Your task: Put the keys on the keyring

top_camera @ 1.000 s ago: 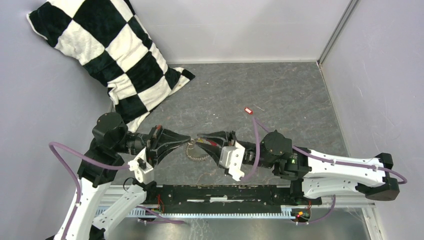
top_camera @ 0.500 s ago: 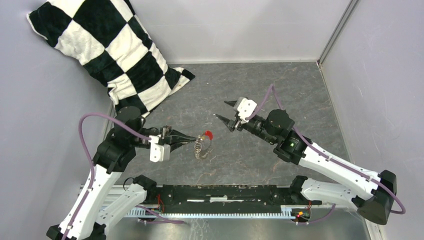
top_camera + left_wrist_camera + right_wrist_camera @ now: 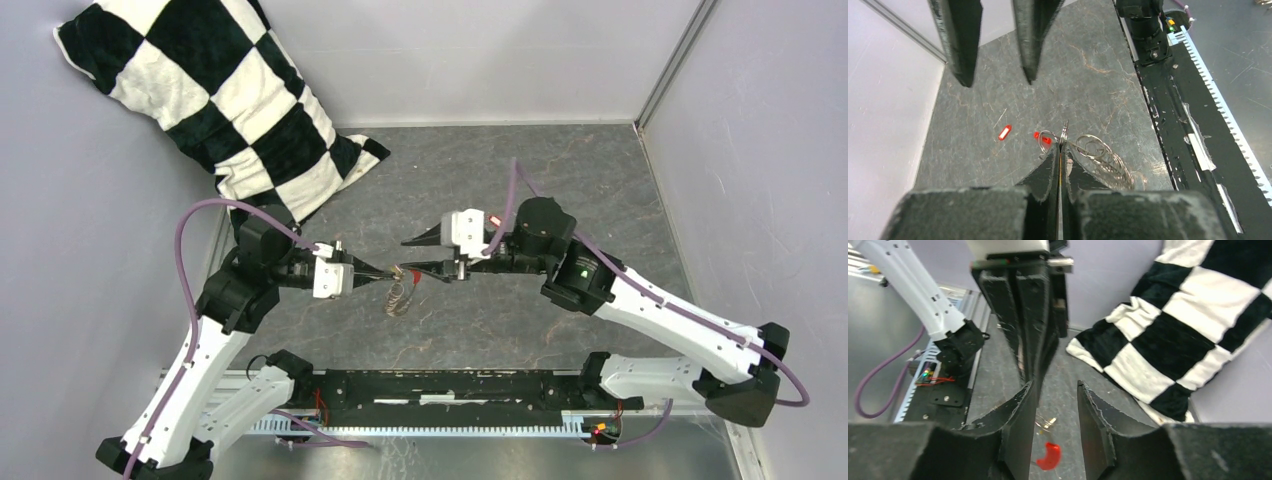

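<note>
Grey marbled worktop point(image 3: 560, 170) between pale walls, chequered pillow point(image 3: 200, 110) at upper left of the overhead view. Just left of centre there, pinched edge-on in the fully closed left pincer point(image 3: 385, 275): the keyring point(image 3: 1064, 134), its coil of wire loops point(image 3: 1103, 159) and a red arc point(image 3: 1043, 138) hanging beyond its tip. Facing it from the right, spread apart and holding nothing: the right pincer point(image 3: 412, 256). Lying loose on the worktop right of centre, just beside the right arm's cable: the red key point(image 3: 495, 220). Probably light, stiff and slippery, the ring springy; best taken by the plastic head, blade left free for threading. A strip of yellow shows between the left pincer's fingers; split in the ring too small to tell.
</note>
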### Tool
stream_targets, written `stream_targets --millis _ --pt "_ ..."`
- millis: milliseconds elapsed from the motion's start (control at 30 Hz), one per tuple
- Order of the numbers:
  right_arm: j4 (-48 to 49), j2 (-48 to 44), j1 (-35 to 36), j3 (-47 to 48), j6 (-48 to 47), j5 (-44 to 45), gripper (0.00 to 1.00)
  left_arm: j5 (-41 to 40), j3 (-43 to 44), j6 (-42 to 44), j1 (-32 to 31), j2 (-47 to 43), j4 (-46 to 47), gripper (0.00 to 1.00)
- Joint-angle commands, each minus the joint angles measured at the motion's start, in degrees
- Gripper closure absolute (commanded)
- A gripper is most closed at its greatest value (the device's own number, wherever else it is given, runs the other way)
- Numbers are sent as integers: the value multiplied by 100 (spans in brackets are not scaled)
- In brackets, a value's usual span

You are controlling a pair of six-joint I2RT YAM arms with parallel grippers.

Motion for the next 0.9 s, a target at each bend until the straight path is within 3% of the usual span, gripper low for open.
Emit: stream_targets --millis 0,367,633,867 --pt "-1278 419 404 749 -456 -43 59 -225 136 -321 -13 -48 151 98" --pt "-2015 743 723 1148 -593 917 65 -370 319 -50 -18 -30 -179 98" --pt "-1704 756 802 1063 -585 1287 68 -278 306 -53 -15 -128 -184 98" --pt "-1373 685 808 915 -489 1230 86 -146 293 168 -13 -128 -317 98"
